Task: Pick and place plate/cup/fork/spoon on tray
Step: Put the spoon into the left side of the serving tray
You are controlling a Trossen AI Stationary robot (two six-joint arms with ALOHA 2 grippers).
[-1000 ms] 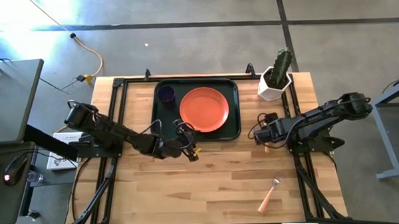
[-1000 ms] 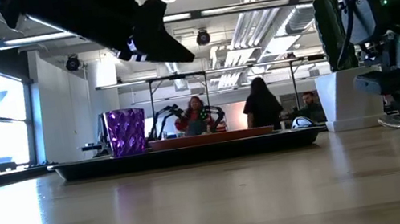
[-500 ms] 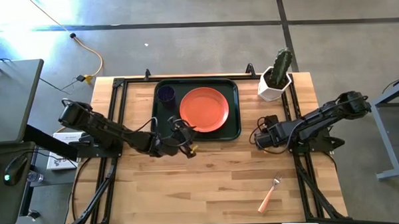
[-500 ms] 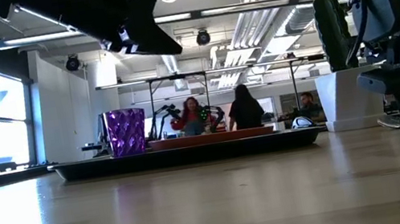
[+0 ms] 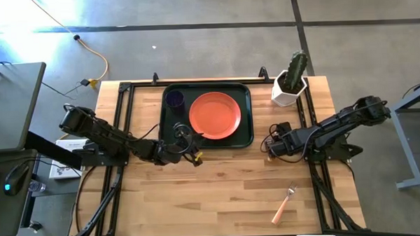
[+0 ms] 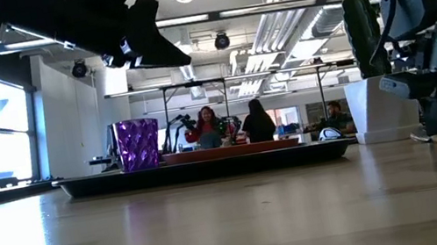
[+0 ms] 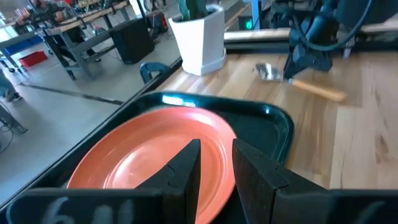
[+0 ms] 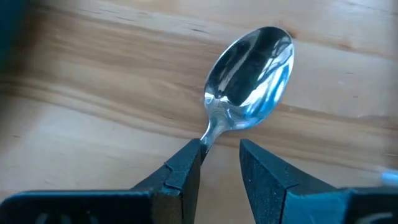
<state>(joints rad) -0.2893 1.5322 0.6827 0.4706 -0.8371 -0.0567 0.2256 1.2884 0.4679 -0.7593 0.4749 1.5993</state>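
The dark green tray (image 5: 245, 92) lies at the far middle of the table. On it rest the orange-red plate (image 5: 215, 115) and the purple cup (image 5: 174, 99). My left gripper (image 5: 190, 148) hovers open above the tray's near edge, pointing at the plate (image 7: 155, 155) and touching nothing. My right gripper (image 5: 272, 145) points steeply down right of the tray and is shut on the spoon (image 8: 252, 65), which the arm hides in the high view. The fork (image 5: 283, 205) lies flat on the table near the right front. My right gripper has the spoon where its silver neck (image 8: 208, 132) meets the wooden handle, one finger on each side. The fingers come from above, slanting down, and lie across the spoon. Its bowl (image 7: 268, 72) points toward the far edge and its handle (image 7: 320, 91) toward the near edge, low over the table.
A white pot with a cactus (image 5: 290, 84) stands at the far right corner. Black frame rails run along the table's left and right sides. Bare wood stretches across the near half, up to the fork.
My left gripper has drawn back from the plate toward the table's left edge, still open. My right gripper has swung slightly toward the tray and turned a little.
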